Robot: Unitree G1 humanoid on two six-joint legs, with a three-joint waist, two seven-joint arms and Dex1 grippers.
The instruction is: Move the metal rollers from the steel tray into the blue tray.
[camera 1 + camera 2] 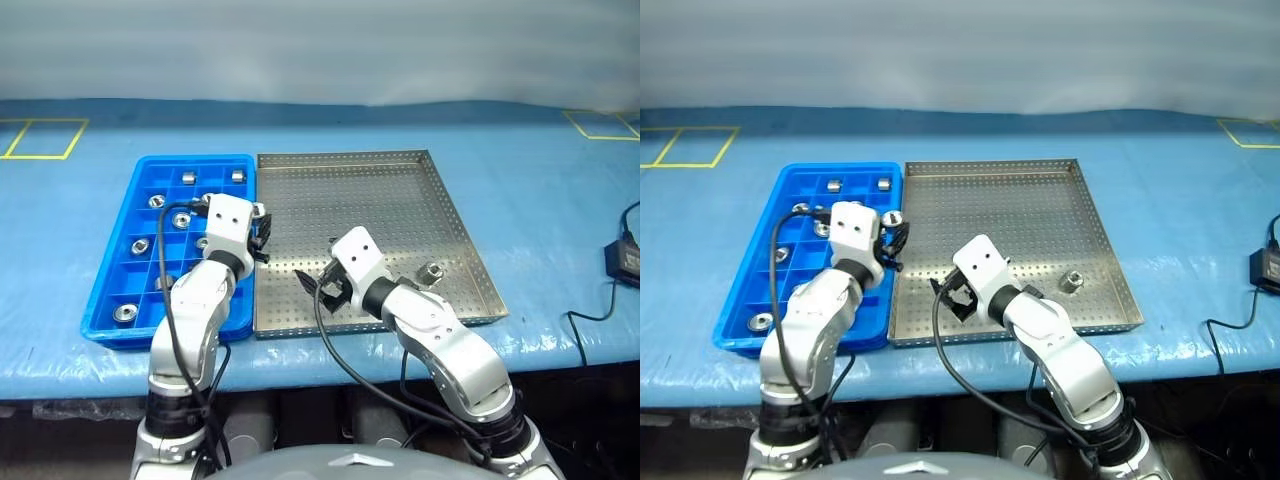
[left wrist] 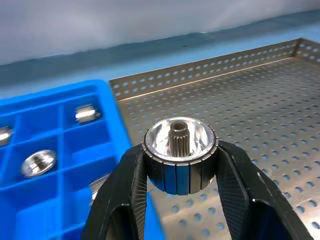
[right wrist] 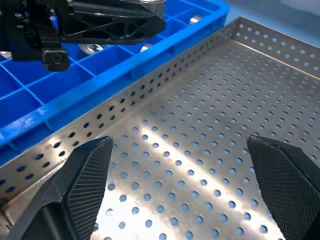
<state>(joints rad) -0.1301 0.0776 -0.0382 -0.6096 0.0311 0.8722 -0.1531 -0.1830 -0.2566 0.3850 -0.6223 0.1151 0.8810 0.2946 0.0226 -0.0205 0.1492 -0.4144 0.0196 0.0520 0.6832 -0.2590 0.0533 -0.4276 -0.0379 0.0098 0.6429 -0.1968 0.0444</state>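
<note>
Nearest to us, in the left wrist view, our left gripper (image 2: 180,170) is clamped on one of the metal rollers (image 2: 180,152), its two black fingers (image 2: 125,195) pressing opposite sides of the ribbed wall. We hold it above the seam where the blue tray (image 1: 112,300) meets the steel tray (image 1: 440,205), the steel one lying at three o'clock of the blue.

We judge the roller to be solid, stiff and fairly heavy for its bulk. Its polished faces look slippery, but the ribbed side should give the pads some bite, so the side wall is the sensible place to take hold. It is not fragile, though a drop could make it bounce or roll.

The held roller is short and squat. Its axis runs through the central toothed bore, which faces the wrist camera, tilted somewhat up.

Our right gripper (image 3: 180,185) hangs over the perforated floor of the steel tray with its jaws spread wide and nothing between them. One remaining roller (image 1: 431,272) stands in the steel tray at three o'clock of that gripper, bore upward. Several stored rollers (image 1: 125,312) sit in compartments of the blue tray.
</note>
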